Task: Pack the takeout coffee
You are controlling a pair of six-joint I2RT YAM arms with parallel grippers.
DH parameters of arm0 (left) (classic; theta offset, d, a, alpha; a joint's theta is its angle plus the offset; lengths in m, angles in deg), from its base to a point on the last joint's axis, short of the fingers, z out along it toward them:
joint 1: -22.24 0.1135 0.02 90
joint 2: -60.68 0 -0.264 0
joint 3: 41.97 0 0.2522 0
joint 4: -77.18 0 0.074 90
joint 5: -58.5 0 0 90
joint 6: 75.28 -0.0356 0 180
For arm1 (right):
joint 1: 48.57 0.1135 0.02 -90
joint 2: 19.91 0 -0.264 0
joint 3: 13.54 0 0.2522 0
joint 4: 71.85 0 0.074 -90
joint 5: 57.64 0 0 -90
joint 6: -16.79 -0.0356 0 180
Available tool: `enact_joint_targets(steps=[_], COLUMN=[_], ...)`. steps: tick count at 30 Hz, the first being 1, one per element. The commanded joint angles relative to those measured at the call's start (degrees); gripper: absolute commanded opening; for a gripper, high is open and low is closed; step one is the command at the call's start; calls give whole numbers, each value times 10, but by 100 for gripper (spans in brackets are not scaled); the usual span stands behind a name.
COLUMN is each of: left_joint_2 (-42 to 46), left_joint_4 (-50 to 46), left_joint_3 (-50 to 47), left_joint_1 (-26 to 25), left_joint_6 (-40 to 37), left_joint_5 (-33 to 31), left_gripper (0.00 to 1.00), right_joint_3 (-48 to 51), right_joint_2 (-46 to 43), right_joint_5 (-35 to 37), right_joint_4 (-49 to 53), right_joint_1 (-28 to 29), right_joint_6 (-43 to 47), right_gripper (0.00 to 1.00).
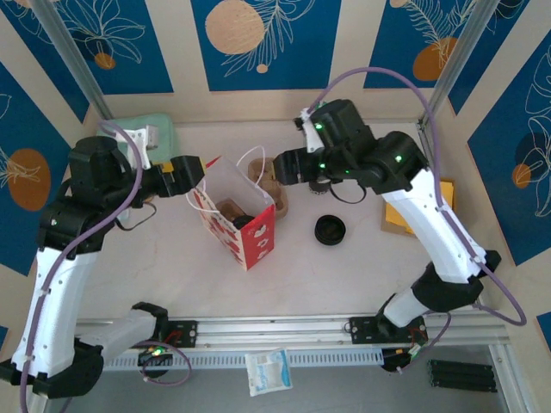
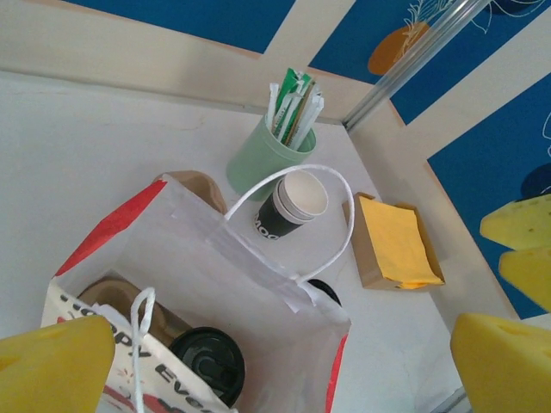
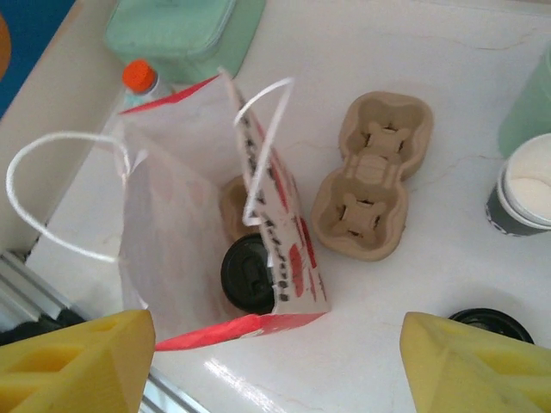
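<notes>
Now left claw [image 2: 280,366] and right claw [image 3: 275,366] both gape empty by the bag [image 2: 215,267] containing the takeout coffee [image 2: 207,366].

Robot test cell: blue leaf-print wall panels [image 1: 258,43], aluminium frame posts [image 1: 72,58], white tabletop [image 1: 344,284], arm mounting rail [image 1: 275,327].

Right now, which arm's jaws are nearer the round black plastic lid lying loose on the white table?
Right. Jaws of the right arm hover just behind the lid; those of the left arm sit across the red-and-white paper bag from it.
</notes>
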Motion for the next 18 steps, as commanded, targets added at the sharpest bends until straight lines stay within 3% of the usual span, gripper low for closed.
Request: enact_joint_targets(steps=[1,9,13,18], left_joint_2=[-12,-68,-111,-178], left_joint_4=[36,85,100,100], left_joint_3=[19,41,62,113], left_joint_1=[-1,-22,-46,-78], left_joint_6=[16,28,23,2], left_joint_5=[25,27,16,-3], left_gripper=[100,99,100,99], right_joint_3=[44,159,179,172], right_joint_2=[-35,-50,-8,65], right_joint_5=[-56,-155,-205,-250], right_joint_4=[-58,-161,-206,-258], right_joint_1=[-53,-244,-329,-393], right_joint_6=[-16,-51,-69,-93], right_gripper=[76,74,71,65])
